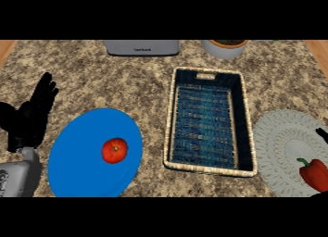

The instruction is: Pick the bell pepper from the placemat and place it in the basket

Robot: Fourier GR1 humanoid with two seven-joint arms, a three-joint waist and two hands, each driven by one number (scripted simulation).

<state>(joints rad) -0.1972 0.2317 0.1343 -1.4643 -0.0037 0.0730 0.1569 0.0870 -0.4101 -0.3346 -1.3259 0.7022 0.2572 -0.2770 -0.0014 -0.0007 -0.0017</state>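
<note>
On the mat: the red bell pepper (317,174) lies on the round white placemat (280,139), to the right of the basket (171,125). Its green stem points up and to the left, toward the basket.
Basket: it has a tan rim and a dark blue inside. Nothing is in it yet.
Right hand: only two small black bits of the right hand (327,138) show at the right edge, one behind the pepper and one in front of it. I cannot tell if its fingers are apart or together.
Left hand: the left hand (26,118) rests far to the left of the basket, fingers straight, apart and pointing up. It holds nothing.
Other things: a tomato (115,150) sits on a blue plate (85,176) left of the basket. A grey box (141,46) and a white pot (225,48) stand behind the basket.
How the pepper handles: I think it is light, smooth and a bit slippery. It looks hollow, so a hard squeeze may dent it.
Where to hold: the fat red middle seems best, with fingers on one side and thumb on the other. The stem looks too thin to hold.
</note>
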